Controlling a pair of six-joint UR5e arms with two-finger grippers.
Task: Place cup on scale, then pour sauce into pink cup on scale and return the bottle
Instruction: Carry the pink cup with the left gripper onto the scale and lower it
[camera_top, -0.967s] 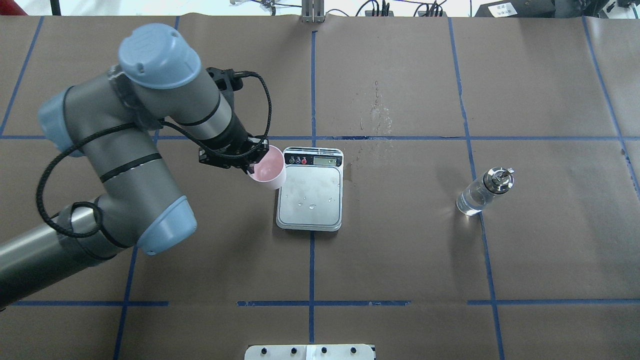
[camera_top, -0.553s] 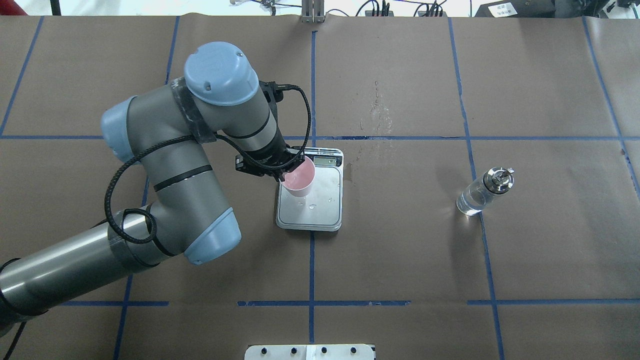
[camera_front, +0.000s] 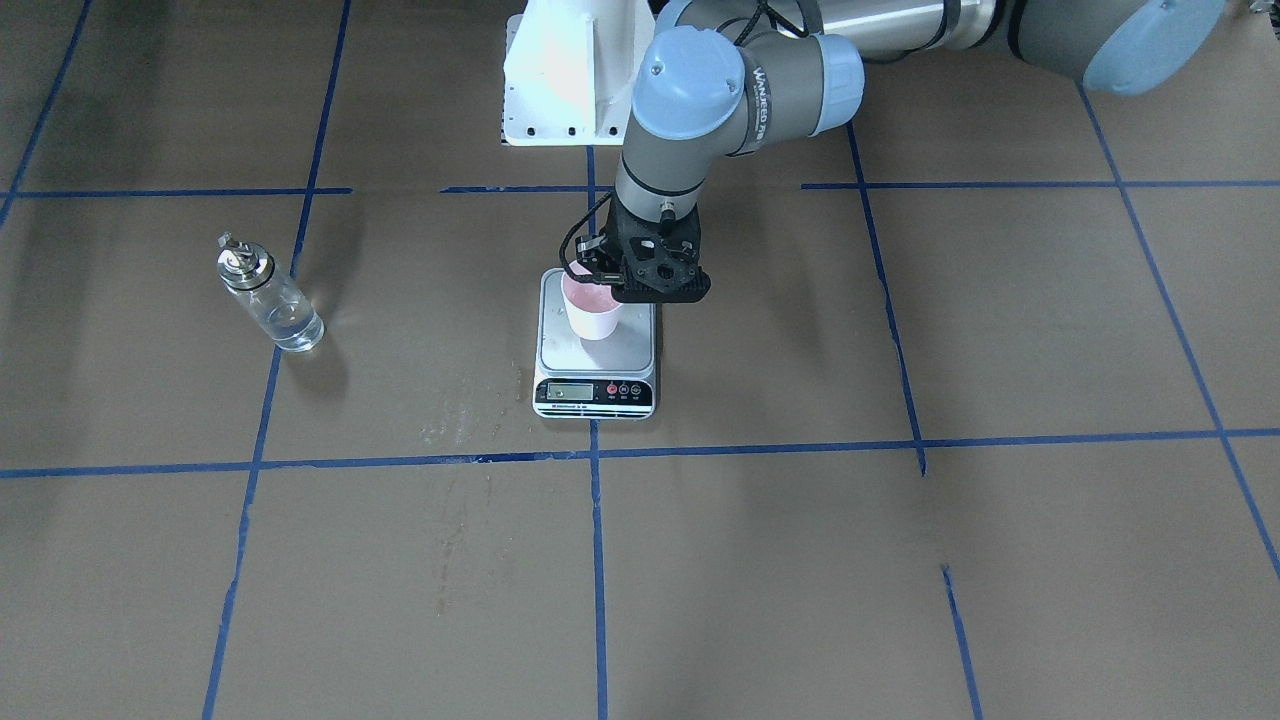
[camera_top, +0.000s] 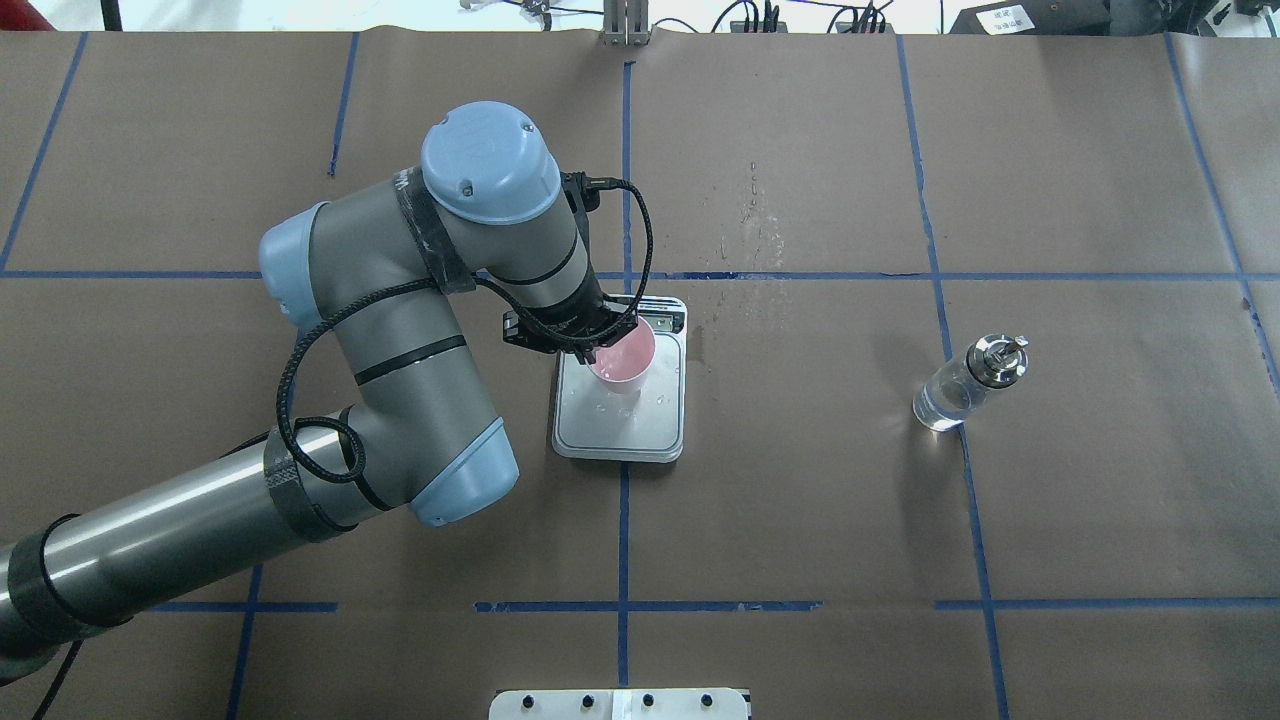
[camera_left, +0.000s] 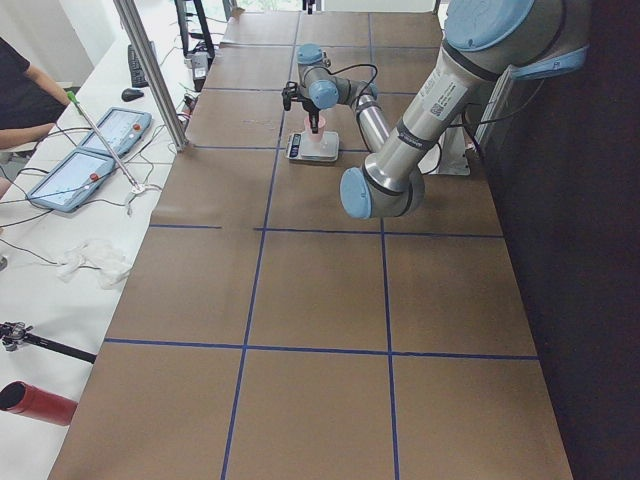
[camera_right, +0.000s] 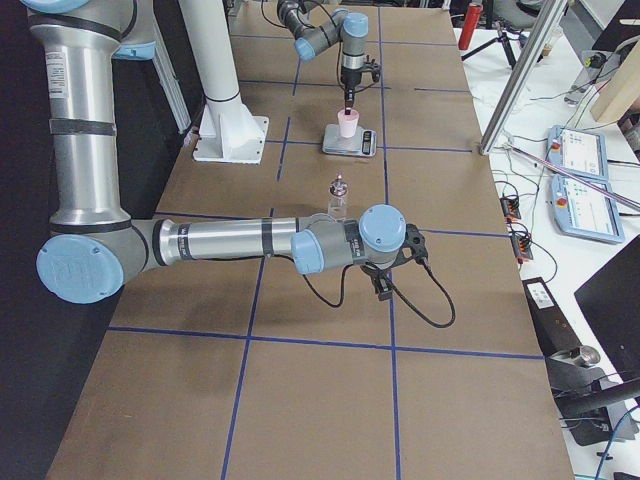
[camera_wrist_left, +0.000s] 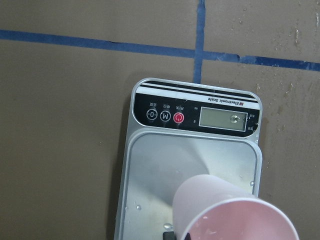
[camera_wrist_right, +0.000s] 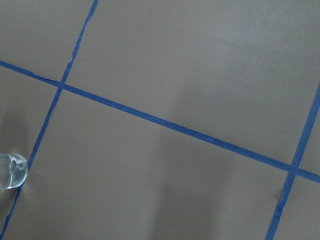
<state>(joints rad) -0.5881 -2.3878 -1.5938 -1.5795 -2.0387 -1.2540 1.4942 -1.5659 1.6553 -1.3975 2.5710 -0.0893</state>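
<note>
So the left gripper (camera_top: 590, 348) is clamped on the cup (camera_top: 625, 358) at its 9 o'clock rim (overhead view), holding it upright on or just above the scale (camera_top: 620, 425) for a centred drop, bottle (camera_top: 960, 385) parked well off at 3 o'clock; right gripper (camera_right: 384, 285), empty; open or closed, can't tell.

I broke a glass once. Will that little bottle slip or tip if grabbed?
Probably slippery: the bottle looks like smooth clear glass. It may tip if nudged, standing narrow with a metal cap on top. Dropped, it could break.
</note>
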